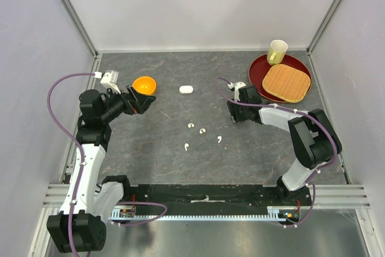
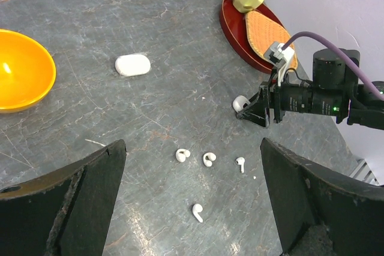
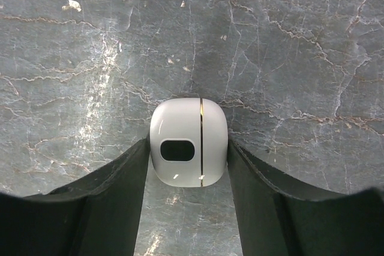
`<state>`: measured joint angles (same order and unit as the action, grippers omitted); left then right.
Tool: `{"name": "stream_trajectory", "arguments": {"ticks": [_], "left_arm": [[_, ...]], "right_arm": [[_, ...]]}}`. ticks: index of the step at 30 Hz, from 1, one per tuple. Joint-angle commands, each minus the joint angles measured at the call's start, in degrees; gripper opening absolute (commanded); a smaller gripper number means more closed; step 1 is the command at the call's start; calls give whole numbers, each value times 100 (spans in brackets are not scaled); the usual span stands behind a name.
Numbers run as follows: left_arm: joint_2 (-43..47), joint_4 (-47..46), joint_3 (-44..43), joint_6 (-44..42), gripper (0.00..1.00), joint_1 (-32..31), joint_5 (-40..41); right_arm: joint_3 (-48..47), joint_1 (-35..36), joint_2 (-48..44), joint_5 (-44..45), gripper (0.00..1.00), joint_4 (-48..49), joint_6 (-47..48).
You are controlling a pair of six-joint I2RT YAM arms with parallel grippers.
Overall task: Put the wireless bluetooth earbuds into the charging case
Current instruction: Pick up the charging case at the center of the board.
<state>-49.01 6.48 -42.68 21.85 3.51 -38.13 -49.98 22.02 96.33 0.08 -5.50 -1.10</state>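
Observation:
Several small white earbuds lie loose on the grey table: one (image 1: 191, 125), another (image 1: 202, 130), a third (image 1: 219, 139) and the nearest (image 1: 186, 146). In the left wrist view these earbuds (image 2: 209, 159) sit far below and between my left gripper's (image 2: 192, 145) wide-open fingers. My left gripper (image 1: 141, 102) hovers by the orange bowl, holding nothing. My right gripper (image 3: 189, 151) is shut on a white charging case (image 3: 189, 143), lid closed, low over the table right of the earbuds. A second closed white case (image 1: 186, 89) lies at the table's middle back.
An orange bowl (image 1: 144, 85) stands at the back left. A red plate (image 1: 257, 71) at the back right carries a woven mat (image 1: 286, 82) and a pale yellow cup (image 1: 277, 52). White walls enclose the table on three sides.

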Motion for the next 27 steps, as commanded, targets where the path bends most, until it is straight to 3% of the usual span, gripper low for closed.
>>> {"name": "stream_trajectory", "arguments": {"ticks": [1,8,21,27], "left_arm": [[6,-15,-4,92,99,10,-125],[-12,2,-4,92,99,10,-116],[-12,37,-13,83,99,9,-116],[-20,37,-21,92,99,10,-125]], "right_arm": [[-56,13,-18,80,63,-180,5],[-12,13,-27,80,57,-180,-21],[49,13,-150,221,62,-233,-57],[49,13,-132,63,41,-197,-83]]}}
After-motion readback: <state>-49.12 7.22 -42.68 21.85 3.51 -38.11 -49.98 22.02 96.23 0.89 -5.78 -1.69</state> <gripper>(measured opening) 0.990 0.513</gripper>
